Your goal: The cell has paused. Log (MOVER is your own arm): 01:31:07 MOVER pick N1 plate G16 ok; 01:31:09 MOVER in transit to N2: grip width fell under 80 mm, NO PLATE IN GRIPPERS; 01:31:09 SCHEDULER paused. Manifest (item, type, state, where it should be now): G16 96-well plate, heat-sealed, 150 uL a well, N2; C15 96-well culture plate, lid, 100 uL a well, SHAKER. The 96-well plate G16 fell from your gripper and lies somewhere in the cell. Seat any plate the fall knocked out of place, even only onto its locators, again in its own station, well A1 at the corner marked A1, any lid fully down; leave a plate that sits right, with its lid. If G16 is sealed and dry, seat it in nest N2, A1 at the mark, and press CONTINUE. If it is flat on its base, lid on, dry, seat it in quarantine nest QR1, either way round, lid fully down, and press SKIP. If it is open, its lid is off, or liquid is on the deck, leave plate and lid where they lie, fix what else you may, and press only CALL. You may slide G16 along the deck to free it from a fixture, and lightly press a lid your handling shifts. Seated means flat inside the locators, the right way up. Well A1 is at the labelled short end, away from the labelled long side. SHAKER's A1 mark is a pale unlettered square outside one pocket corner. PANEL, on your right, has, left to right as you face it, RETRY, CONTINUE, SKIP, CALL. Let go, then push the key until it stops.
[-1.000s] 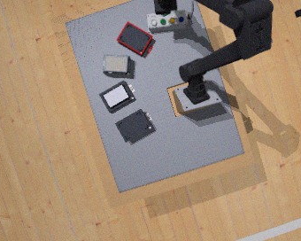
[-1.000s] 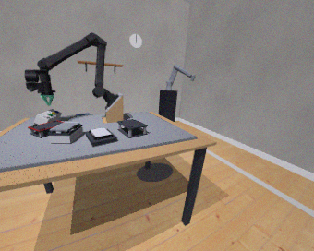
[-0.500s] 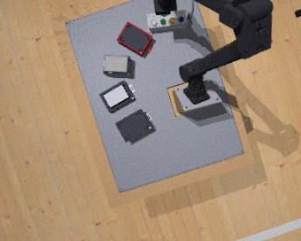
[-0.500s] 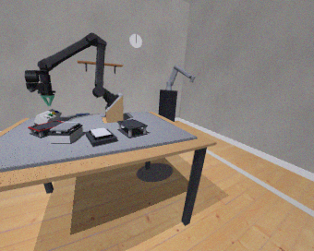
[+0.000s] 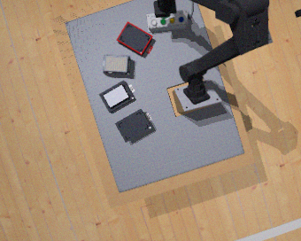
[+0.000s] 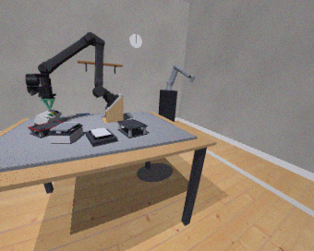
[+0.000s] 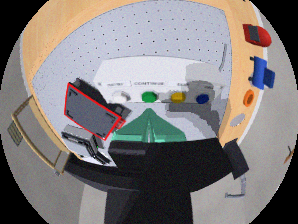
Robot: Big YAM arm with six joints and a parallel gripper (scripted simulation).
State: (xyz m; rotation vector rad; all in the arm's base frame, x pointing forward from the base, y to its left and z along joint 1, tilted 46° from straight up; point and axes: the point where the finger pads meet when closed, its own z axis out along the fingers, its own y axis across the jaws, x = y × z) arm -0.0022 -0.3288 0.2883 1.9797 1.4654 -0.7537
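Top view: pale, well-patterned plate [image 5: 115, 64], likely G16, lies on a dark block between the red-framed nest [image 5: 135, 38] and the white-topped plate [image 5: 116, 96]. Can't tell seating or labels at this resolution. Dark station [image 5: 135, 125] sits further down the grey deck [image 5: 176, 146]. Gripper [image 7: 148, 123] hangs over the panel [image 5: 150, 27], fingers clenched, nothing between them. Looks like the key-press step. Tip lines up near the green key [image 7: 149, 96], beside yellow [image 7: 177, 98] and blue [image 7: 201, 98]. Next: confirm the key, then straight down until it stops.
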